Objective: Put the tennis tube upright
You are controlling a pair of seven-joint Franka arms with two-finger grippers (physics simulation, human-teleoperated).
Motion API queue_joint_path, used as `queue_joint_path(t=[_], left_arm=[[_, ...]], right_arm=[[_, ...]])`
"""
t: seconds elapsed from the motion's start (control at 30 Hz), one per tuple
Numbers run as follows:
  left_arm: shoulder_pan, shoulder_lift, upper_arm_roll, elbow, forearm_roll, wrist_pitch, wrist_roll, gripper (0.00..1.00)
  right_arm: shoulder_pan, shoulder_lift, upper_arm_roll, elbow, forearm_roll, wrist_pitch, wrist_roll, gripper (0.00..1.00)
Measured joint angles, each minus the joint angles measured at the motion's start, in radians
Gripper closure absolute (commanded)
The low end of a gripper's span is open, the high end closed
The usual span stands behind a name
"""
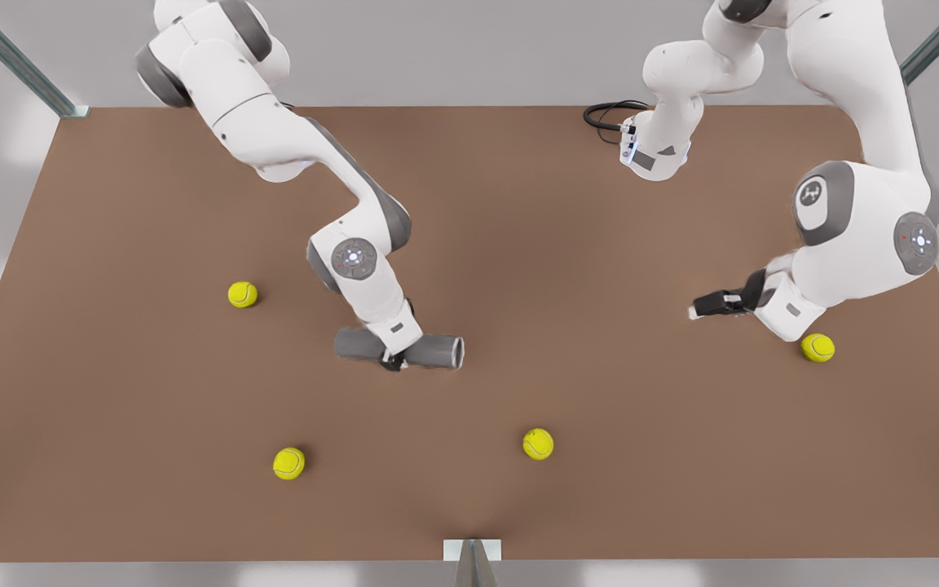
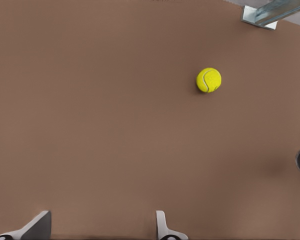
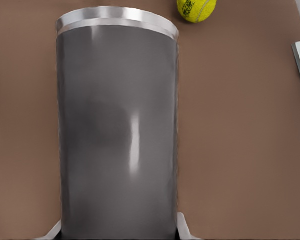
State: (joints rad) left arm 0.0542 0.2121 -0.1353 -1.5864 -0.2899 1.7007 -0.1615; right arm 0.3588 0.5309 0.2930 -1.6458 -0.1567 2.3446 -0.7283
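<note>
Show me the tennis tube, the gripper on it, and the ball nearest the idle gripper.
tennis tube (image 1: 437, 351): front view, body near its hollow end.
right gripper (image 1: 394, 359): front view, fingers straddling the tube.
tennis ball (image 1: 817, 347): front view, ball's middle, beside the waiting left arm.

The tennis tube (image 1: 437, 351) is plain matte grey with a paler silvery rim. Four tennis balls (image 1: 242, 294) are bright yellow with faint seams. The tabletop (image 1: 518, 244) is uniform brown. Both arms (image 1: 274, 130) are white with grey joints.

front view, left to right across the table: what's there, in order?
tennis ball → tennis ball → tennis tube, held level above the table with the right hand around it → tennis ball → left hand, open, waiting off the tube → tennis ball.
</note>
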Motion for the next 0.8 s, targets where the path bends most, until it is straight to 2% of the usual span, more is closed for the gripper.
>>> queue_joint_path(t=[0.2, 0.4, 0.67, 0.7, 0.73, 0.8], left_arm=[[-0.007, 0.048, 0.000, 0.002, -0.203, 0.019, 0.001, 0.00], [0.002, 0.119, 0.000, 0.019, -0.270, 0.028, 0.042, 0.00], [-0.022, 0.222, -0.005, 0.060, -0.370, 0.120, 0.038, 0.00], [-0.039, 0.207, -0.006, 0.044, -0.378, 0.112, 0.032, 0.00], [-0.039, 0.176, -0.010, 0.000, -0.384, 0.109, 0.031, 0.01], [-0.034, 0.133, -0.027, -0.074, -0.392, 0.117, 0.031, 0.01]], right_arm=[[0.104, 0.100, -0.012, 0.093, 0.004, 0.030, 0.002, 0.23], [0.225, 0.169, -0.098, 0.160, 0.007, 0.052, 0.000, 0.22], [0.295, 0.215, -0.148, 0.185, 0.008, 0.087, -0.002, 0.21], [0.305, 0.220, -0.156, 0.185, 0.007, 0.092, -0.001, 0.13], [0.307, 0.221, -0.158, 0.185, 0.006, 0.093, 0.012, 0.00], [0.307, 0.220, -0.160, 0.184, 0.005, 0.097, 0.022, 0.00]])
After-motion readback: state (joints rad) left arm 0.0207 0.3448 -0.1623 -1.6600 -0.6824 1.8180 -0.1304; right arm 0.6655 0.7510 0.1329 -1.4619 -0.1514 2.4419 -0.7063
